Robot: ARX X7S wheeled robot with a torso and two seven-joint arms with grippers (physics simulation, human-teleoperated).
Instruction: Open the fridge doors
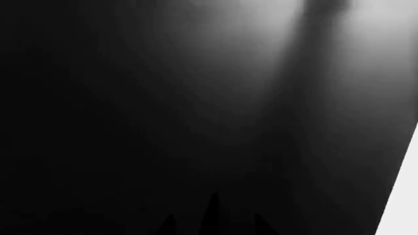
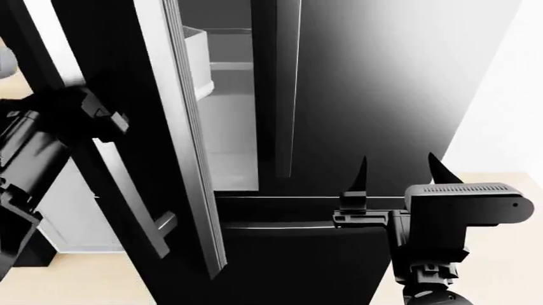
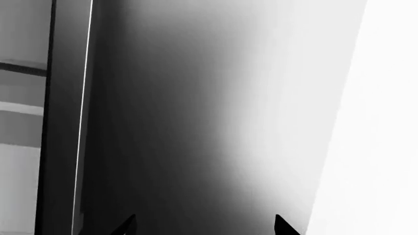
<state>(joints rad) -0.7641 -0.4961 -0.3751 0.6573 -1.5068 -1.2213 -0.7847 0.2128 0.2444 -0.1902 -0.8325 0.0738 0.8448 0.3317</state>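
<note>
White wall (image 2: 500,95), left fridge door open, right one shut

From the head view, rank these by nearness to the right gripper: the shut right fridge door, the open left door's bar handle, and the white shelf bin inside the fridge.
1. Right fridge door: directly ahead of the right gripper.
2. Shelf bin: up and to the left, inside the fridge.
3. Left door's bar handle: far left, by the left arm.

The right gripper (image 2: 398,166) points upward from a raised wrist, its two dark, tapered fingers (image 2: 360,171) spread wide with clear space between them. The left arm (image 2: 34,159) reaches in low and forward; its gripper (image 1: 212,220) shows only as dark finger tips, their spread unclear.
</note>
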